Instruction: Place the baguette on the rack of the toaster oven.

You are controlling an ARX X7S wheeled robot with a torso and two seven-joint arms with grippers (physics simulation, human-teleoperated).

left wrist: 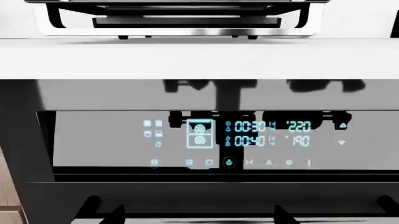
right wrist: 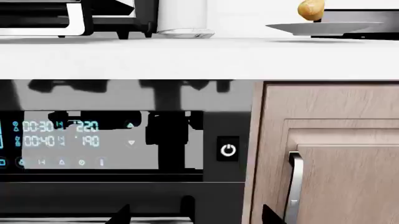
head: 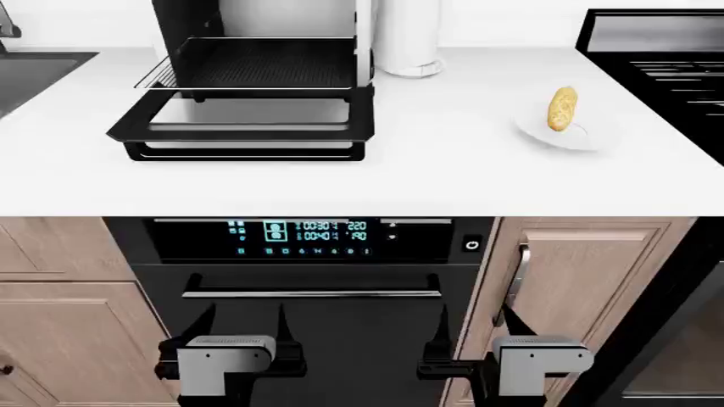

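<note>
The baguette (head: 562, 108) lies on a white plate (head: 588, 136) at the right of the white counter. It also shows far off in the right wrist view (right wrist: 310, 9). The toaster oven (head: 260, 25) stands at the back left, its black door (head: 249, 114) dropped open. The rack (head: 266, 66) sits pulled forward above the door and carries nothing. The oven's front shows in the left wrist view (left wrist: 177, 18). My left gripper (head: 243, 326) and right gripper (head: 476, 326) are both open and empty. They hang low, below the counter edge, in front of the built-in oven.
A white cylinder (head: 408, 38) stands right of the toaster oven. A sink (head: 34, 72) is at the far left and a black cooktop (head: 667, 59) at the far right. The built-in oven's display (head: 305, 237) and wooden cabinet doors (head: 577, 271) lie below the counter.
</note>
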